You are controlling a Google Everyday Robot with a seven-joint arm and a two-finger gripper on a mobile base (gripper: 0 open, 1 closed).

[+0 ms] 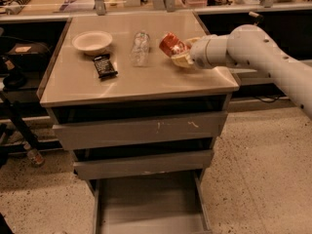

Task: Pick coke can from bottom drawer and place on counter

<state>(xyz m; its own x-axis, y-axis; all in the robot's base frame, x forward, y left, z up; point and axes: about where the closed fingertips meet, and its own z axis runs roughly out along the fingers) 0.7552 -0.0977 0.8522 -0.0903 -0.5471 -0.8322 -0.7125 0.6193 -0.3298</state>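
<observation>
The red-orange coke can (pixel 170 44) is held in my gripper (pixel 177 50), tilted, just above the right part of the beige counter (pixel 146 79). The gripper is shut on the can, with one pale finger (pixel 181 59) under it. My white arm (pixel 258 52) reaches in from the right. The bottom drawer (pixel 148 204) is pulled out below, its grey floor bare.
On the counter lie a clear plastic bottle (pixel 141 48), a black snack bar (pixel 104 65) and a white bowl (pixel 92 41). The two wider grey drawers (pixel 139 130) sit slightly open. A shelf with clutter runs behind. Speckled floor lies to the right.
</observation>
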